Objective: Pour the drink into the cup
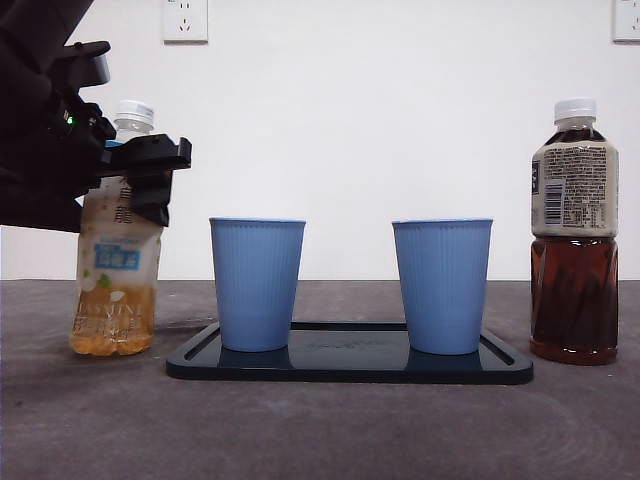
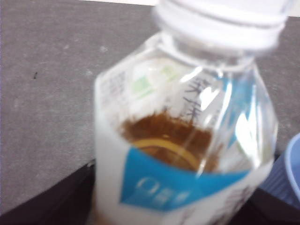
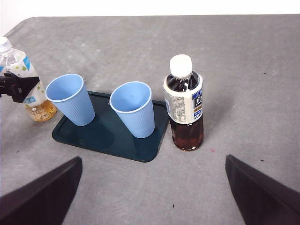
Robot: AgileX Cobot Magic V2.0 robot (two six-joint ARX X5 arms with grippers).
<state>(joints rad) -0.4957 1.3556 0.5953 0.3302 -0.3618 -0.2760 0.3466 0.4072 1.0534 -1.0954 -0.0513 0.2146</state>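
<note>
Gripping pale bottle [image 1: 117,262], apparently, left gripper [image 1: 140,175]

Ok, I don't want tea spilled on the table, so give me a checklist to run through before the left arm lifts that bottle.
1. Left gripper around the light tea bottle: ok, at its upper part, though whether the jaws are clamped cannot be told.
2. Cap off for pouring: not ok, the white cap is on.
3. Bottle upright on the table: ok.
4. Near blue cup upright on the tray: ok, and it looks empty.
5. Right gripper clear: ok, open above the table, away from the dark tea bottle.
</note>
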